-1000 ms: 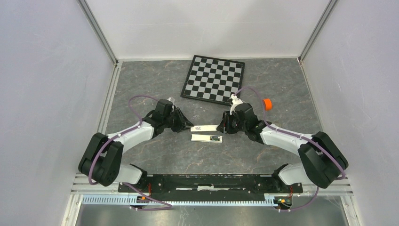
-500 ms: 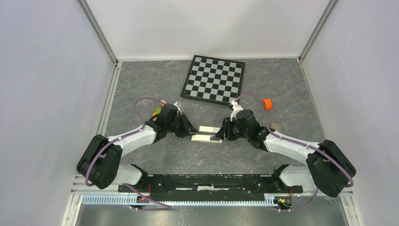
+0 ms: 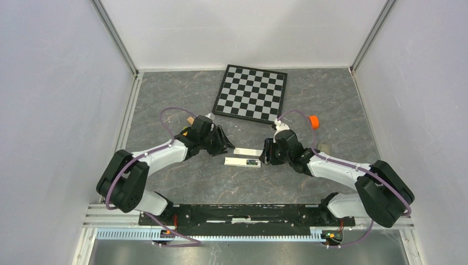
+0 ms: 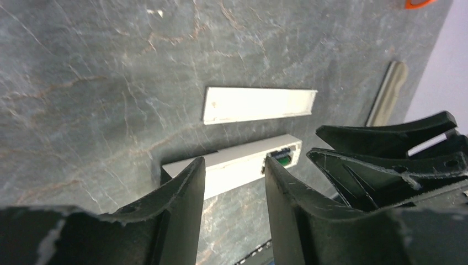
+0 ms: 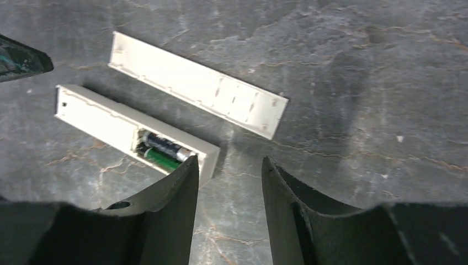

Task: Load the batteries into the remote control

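The remote control (image 3: 238, 162) lies back-up on the table, a pale oblong with its battery recess open at the right end. Two batteries (image 5: 163, 150), dark and greenish, lie side by side in that recess. The remote's loose white cover (image 3: 247, 151) lies flat just behind it. My left gripper (image 3: 223, 144) is open beside the remote's left end, nothing between its fingers (image 4: 185, 187). In the left wrist view the remote (image 4: 232, 168) shows beyond the gap. My right gripper (image 3: 266, 155) is open at the battery end, holding nothing, one fingertip (image 5: 185, 176) close to the remote (image 5: 99, 118).
A chessboard (image 3: 251, 93) lies at the back of the table. An orange round cap (image 3: 313, 121) sits to the right behind my right arm. A small beige strip (image 3: 324, 148) lies beside the right forearm. Grey walls close in on both sides.
Both grippers have opened wider. Half a second ago they were close around the remote's ends; the left gripper has since drawn back slightly and to the right. Remote and cover stay on the table.
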`<state>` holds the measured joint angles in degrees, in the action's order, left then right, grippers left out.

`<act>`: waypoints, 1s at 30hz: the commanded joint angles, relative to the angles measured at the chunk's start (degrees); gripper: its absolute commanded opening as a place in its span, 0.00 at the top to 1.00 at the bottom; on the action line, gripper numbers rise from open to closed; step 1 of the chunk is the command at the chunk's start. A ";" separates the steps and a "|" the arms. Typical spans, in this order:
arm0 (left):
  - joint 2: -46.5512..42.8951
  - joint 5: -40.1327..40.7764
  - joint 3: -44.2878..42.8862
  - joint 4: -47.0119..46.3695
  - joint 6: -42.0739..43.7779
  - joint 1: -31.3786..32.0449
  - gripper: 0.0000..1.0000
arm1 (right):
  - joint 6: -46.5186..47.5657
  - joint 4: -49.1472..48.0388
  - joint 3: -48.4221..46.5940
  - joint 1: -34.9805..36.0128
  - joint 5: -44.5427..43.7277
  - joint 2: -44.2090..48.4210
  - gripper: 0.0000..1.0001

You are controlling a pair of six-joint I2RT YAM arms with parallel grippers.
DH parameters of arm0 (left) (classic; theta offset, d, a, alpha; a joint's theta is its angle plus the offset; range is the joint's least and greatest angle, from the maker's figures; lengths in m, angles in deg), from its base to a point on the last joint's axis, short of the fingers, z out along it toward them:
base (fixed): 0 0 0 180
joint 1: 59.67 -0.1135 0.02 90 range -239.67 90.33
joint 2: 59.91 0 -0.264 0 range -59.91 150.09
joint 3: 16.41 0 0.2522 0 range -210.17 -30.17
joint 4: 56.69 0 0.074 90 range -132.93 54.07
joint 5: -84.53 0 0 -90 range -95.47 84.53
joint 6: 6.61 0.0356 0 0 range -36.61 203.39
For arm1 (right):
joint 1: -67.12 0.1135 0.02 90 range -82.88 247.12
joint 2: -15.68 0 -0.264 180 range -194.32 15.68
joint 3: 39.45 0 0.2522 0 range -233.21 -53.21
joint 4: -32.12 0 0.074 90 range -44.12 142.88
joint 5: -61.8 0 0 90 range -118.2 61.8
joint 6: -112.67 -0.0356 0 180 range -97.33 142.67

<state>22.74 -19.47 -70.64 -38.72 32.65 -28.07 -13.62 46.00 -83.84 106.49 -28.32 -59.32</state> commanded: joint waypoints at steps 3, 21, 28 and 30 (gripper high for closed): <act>5.54 2.30 -3.68 -0.87 3.86 0.06 0.48 | 4.22 0.32 -3.43 -0.61 -6.43 -1.33 0.49; 4.54 2.01 -4.72 1.26 6.22 -3.94 0.29 | 60.57 20.39 -20.46 -0.09 4.26 -12.47 0.34; 0.59 2.09 -3.68 2.03 6.27 -5.66 0.21 | 67.46 27.34 -25.53 -0.09 8.30 -17.87 0.35; -0.47 2.29 -3.35 2.28 6.31 -5.85 0.18 | 68.29 28.68 -27.07 -0.09 8.80 -19.40 0.35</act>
<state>25.71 -17.92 -74.47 -36.77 36.65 -33.47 49.07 69.50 -106.88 106.19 -22.27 -76.28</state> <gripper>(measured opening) 0.795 0.651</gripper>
